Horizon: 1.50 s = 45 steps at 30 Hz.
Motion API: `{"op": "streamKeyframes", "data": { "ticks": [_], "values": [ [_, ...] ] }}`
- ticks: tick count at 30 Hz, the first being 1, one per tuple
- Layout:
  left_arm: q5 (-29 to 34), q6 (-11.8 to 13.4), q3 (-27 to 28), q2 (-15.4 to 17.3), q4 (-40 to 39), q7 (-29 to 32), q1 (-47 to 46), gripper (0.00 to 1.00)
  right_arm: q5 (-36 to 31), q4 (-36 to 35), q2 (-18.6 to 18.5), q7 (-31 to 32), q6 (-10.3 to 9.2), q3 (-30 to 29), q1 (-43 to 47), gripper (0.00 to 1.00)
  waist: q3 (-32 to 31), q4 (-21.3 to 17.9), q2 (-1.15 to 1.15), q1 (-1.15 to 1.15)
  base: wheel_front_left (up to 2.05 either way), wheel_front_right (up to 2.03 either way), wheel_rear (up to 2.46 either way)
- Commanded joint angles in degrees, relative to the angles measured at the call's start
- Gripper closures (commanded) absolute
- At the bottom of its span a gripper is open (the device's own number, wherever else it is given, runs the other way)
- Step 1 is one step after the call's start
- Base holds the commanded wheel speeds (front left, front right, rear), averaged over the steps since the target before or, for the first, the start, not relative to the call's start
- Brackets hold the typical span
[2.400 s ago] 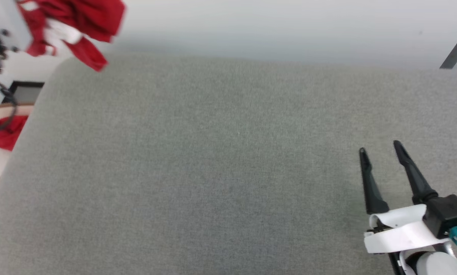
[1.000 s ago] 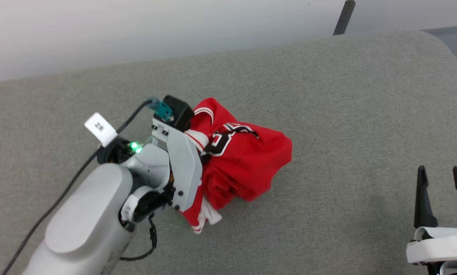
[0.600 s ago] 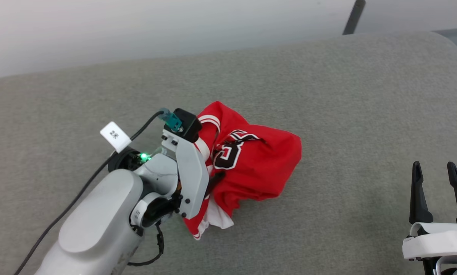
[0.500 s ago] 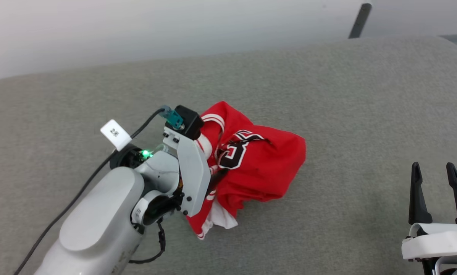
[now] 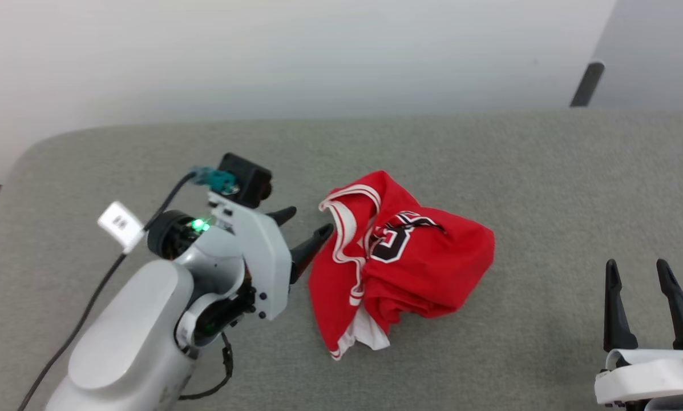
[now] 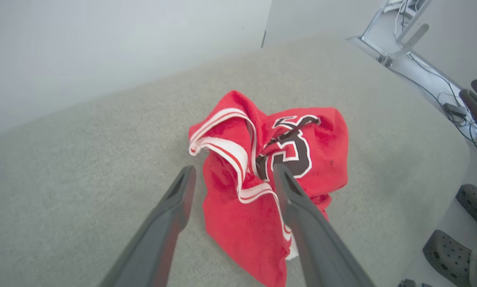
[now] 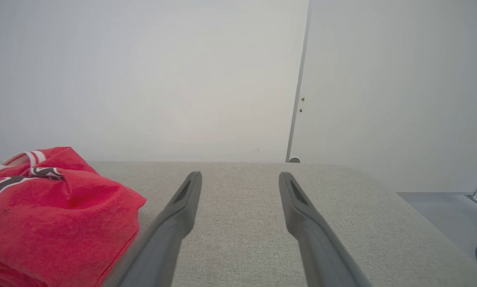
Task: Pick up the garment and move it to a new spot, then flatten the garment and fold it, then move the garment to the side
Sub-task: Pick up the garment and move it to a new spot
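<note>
The garment (image 5: 409,262) lies in a bunched-up heap near the middle of the gray table (image 5: 489,160). It is red, with a black number with white edges facing up. Its white and red striped edge is on the side toward the left hand (image 5: 308,221). A small white part pokes out at the near end of the heap. The heap is a lump, so its long side is hard to tell.

The left hand sits just to the left of the garment. Its two dark fingers are apart and hold nothing. In the left wrist view, one finger lies across the striped edge of the garment (image 6: 238,223), and I cannot tell if it touches. A green light (image 5: 197,224) glows on the left wrist, and a white tag (image 5: 120,224) hangs on its cable.

The right hand (image 5: 635,265) is at the near right of the table, well apart from the garment. Its fingers are apart too, and it is empty. In the right wrist view, the garment (image 7: 55,215) sits off to the left of the right hand (image 7: 240,175).

Nothing lies between either hand and the garment. A dark pole (image 5: 586,84) stands behind the far right edge of the table. Past the table, on the floor, are black shoes (image 6: 445,251) and some cables (image 6: 449,103).
</note>
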Motion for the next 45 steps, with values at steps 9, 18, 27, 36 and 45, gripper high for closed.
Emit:
{"op": "streamKeyframes", "data": {
  "ticks": [9,18,27,36,45],
  "values": [
    [1.0,-1.1,3.9,1.2,0.2,-14.9,6.4,0.00,-0.3,0.6,-0.1,-0.1,0.00,0.3,2.8,0.00,-5.5,6.0,0.00,0.00,0.00,0.00,0.00],
    [2.2,-1.6,8.7,2.9,3.7,-32.1,13.5,0.00,-0.2,1.2,-0.8,-0.1,0.00,1.0,3.9,0.00,-7.6,8.2,0.00,0.00,0.00,0.00,0.00],
    [1.9,-0.2,13.9,4.1,6.2,-43.9,21.6,0.00,-0.1,1.4,-1.1,-0.1,0.00,1.1,4.9,0.00,-8.4,8.8,0.00,0.00,0.00,0.00,0.00],
    [2.1,0.1,18.8,4.5,7.3,-46.7,27.9,0.00,0.0,1.3,-1.0,-0.1,0.00,0.2,6.1,0.00,-8.7,9.4,0.00,0.00,0.00,0.00,0.00],
    [3.9,-0.2,22.6,2.8,6.2,-46.9,30.5,0.00,-0.2,1.1,-0.8,-0.1,0.00,-0.1,6.7,0.00,-8.4,10.1,0.00,0.00,0.00,0.00,0.00]
  ]
}}
